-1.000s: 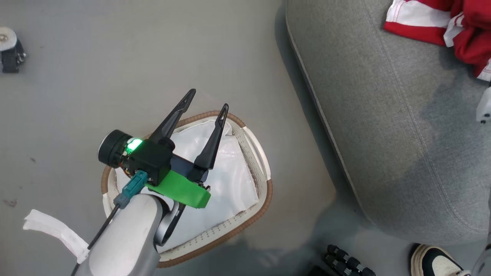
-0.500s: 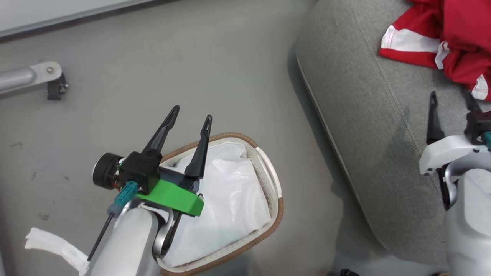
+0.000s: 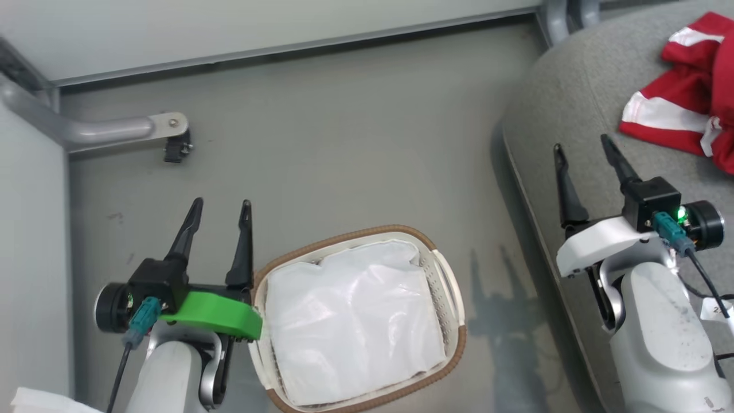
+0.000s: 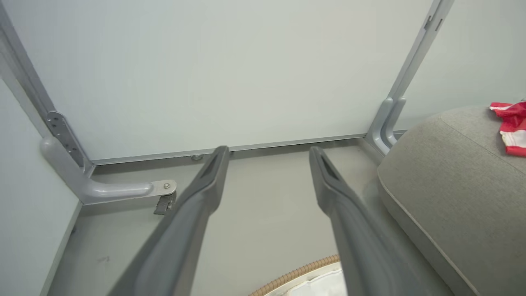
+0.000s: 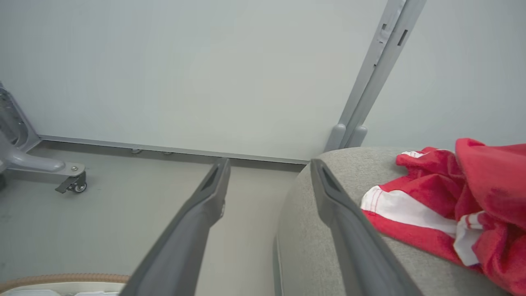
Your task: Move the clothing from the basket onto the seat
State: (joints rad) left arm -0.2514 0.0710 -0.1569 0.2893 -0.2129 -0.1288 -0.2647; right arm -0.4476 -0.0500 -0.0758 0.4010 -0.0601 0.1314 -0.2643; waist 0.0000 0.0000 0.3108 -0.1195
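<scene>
Right, the grey floor (image 3: pixel 344 143) takes up most of my head view, running up to a pale wall panel (image 3: pixel 229 28) at the far side. The seat (image 3: pixel 573 103) stands on the floor at my right, its rounded edge and seam line facing the basket. The basket (image 3: pixel 355 235) sits on the floor near that edge, with a strip of floor between them. I see just its white liner (image 3: pixel 355 321) inside, no red fabric. The clothing (image 3: pixel 682 109) lies bunched on the seat's top, back from the rounded edge, with a white band of one garment showing toward me. My left pincer (image 3: pixel 222 202) hangs above the floor just beside the basket's left rim, fingers spread and gripping nothing. My right pincer (image 3: pixel 580 141) hangs over the seat's rounded edge, near the clothing but apart from it, fingers likewise spread and empty. A metal leg with a caster (image 3: pixel 175 149) stands on the floor at the far left
</scene>
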